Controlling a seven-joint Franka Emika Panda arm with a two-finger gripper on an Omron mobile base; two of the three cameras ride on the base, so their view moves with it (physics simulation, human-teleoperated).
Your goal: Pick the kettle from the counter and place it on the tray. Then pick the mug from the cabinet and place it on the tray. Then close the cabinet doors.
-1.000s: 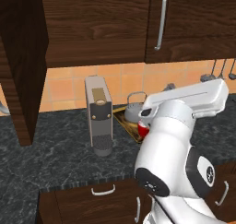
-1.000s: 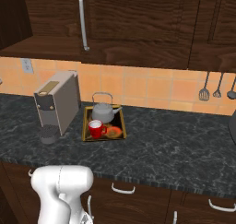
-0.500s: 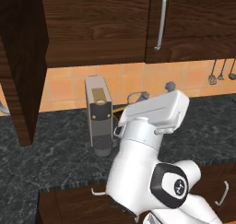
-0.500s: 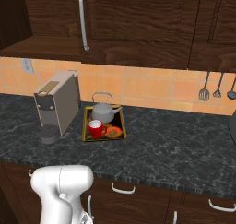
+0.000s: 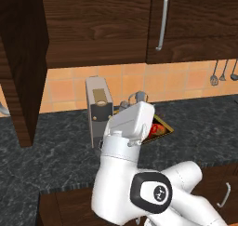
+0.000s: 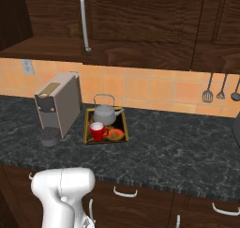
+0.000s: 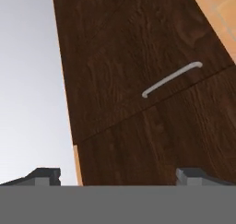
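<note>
Gripper (image 7: 117,174): jaws spread wide, nothing between the two dark tips; it faces dark brown wood-grain cabinet fronts.
Bar handle (image 7: 171,79): silver, running slantwise across the panel ahead of the gripper in the hand view.
Tray (image 6: 87,128): on the worktop (image 6: 164,147) toward its back edge, just beside the coffee machine.
Kettle (image 6: 106,113): upright on the back part of the tray, wire handle arched up, spout to the right.
Mug (image 6: 97,131): red, upright on the tray's front left corner, just in front of the kettle.
Coffee machine (image 6: 58,105): tall, grey, left of the tray.
Cabinet doors: the right one (image 5: 100,23) is shut; the left one (image 5: 21,67) stands open, edge-on at the left of the left base view.
Utensils (image 6: 220,88): hanging on the tiled wall at the right.
</note>
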